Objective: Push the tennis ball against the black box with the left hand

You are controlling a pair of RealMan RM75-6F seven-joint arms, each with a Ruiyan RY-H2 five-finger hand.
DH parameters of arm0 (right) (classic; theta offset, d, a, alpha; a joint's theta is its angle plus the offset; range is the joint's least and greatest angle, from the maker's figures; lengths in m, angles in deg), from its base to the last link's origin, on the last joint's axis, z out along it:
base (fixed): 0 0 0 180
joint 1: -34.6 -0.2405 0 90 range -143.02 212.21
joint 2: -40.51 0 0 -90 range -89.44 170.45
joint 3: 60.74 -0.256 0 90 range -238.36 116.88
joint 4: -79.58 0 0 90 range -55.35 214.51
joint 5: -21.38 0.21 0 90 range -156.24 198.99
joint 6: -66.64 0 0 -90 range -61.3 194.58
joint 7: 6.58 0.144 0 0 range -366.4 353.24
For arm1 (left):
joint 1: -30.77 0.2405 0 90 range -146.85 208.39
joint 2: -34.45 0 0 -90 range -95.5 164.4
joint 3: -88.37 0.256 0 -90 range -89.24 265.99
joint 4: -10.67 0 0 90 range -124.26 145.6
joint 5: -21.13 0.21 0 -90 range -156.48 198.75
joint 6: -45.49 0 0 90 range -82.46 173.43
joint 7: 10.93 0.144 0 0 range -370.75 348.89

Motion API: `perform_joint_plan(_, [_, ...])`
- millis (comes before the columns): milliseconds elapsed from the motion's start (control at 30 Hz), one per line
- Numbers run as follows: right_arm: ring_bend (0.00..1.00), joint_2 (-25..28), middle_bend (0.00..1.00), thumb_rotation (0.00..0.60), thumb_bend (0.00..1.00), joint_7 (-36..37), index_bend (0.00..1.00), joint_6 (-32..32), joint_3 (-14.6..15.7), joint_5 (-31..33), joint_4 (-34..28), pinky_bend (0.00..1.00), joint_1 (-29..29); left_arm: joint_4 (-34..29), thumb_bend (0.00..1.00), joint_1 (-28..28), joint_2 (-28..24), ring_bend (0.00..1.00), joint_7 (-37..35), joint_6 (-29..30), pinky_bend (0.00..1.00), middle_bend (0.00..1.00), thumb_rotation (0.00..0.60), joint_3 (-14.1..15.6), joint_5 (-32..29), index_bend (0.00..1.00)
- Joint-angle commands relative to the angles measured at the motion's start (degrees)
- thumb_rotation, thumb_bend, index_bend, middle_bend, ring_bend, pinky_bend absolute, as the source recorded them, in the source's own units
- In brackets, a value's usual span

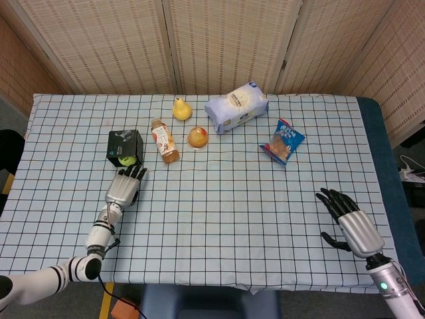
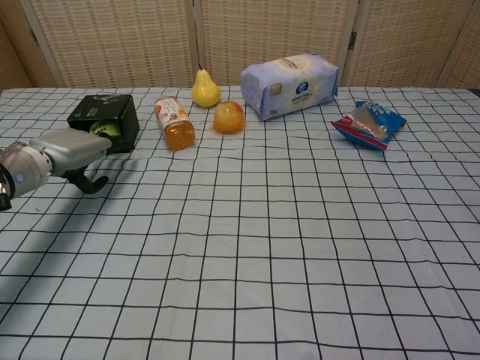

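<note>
The yellow-green tennis ball [image 1: 128,160] [image 2: 104,129] rests inside the open black box [image 1: 124,143] [image 2: 100,113] at the table's left. My left hand [image 1: 123,187] [image 2: 71,151] lies flat just short of the ball, fingers stretched toward it, with a small gap and nothing held. My right hand [image 1: 348,220] rests open at the near right of the table, far from both; the chest view does not show it.
To the right of the box lie a juice bottle [image 1: 164,141], a pear [image 1: 180,109], an orange jelly cup [image 1: 197,137], a white-blue wipes pack [image 1: 236,106] and a blue snack bag [image 1: 284,141]. The checked tablecloth [image 1: 226,219] covers the table.
</note>
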Motion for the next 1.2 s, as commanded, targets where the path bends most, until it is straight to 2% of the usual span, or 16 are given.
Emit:
perform_joint_plan(33, [0.00,0.03,0.00,0.600,0.21,-0.01,0.02,-0.10,0.01,-0.11,0.01,0.11,0.00,0.00,0.54,0.01,-0.09,0.00,0.29,-0.05,0.17,0.00,0.600,0.18,-0.51,0.01])
perform_joint_plan(367, [0.00,0.04,0.00,0.600,0.20,0.13,0.02,-0.18,-0.01,-0.15,0.12,0.11,-0.01,-1.16,0.54,0.14,-0.61,0.01,0.37,1.12,0.18,0.03,0.600,0.78,-0.16,0.05])
perform_joint_plan(433, [0.00,0.05,0.00,0.600,0.21,0.20,0.02,-0.20,0.01,-0.23,0.11,0.11,-0.03,-2.41,0.54,0.61,-1.31,0.07,0.19,2.14,0.20,0.12,0.600,1.20,0.72,0.11])
perform_joint_plan(633, [0.00,0.29,0.00,0.600,0.21,0.38,0.02,-0.01,-0.03,-0.05,-0.05,0.11,-0.11,-13.10,0.54,7.31,-9.28,0.20,-6.56,11.24,0.25,0.27,0.600,6.17,11.20,0.22])
perform_joint_plan(800, [0.00,0.21,0.00,0.600,0.21,-0.40,0.02,0.52,0.12,0.03,-0.20,0.11,-0.20,-17.55,0.53,13.70,-15.60,0.23,-13.96,19.62,0.25,0.29,0.600,10.70,20.42,0.26])
perform_joint_plan(900, [0.00,-0.14,0.00,0.600,0.21,-1.02,0.02,0.82,0.16,0.00,-0.04,0.11,-0.31,-16.97,0.53,16.96,-17.57,0.23,-16.72,25.56,0.25,0.28,0.600,12.57,25.98,0.27])
perform_joint_plan(1033, [0.00,-0.78,0.00,0.600,0.21,-1.96,0.02,1.87,0.44,0.23,0.47,0.11,-0.50,-12.84,0.52,20.39,-17.15,0.23,-18.20,33.42,0.25,0.28,0.600,13.36,32.29,0.28])
perform_joint_plan(1200, [0.00,-1.32,0.00,0.600,0.21,-2.93,0.02,2.70,0.62,0.56,0.83,0.11,-0.61,-8.92,0.53,23.03,-15.84,0.23,-21.15,37.52,0.25,0.27,0.600,13.70,35.71,0.28])
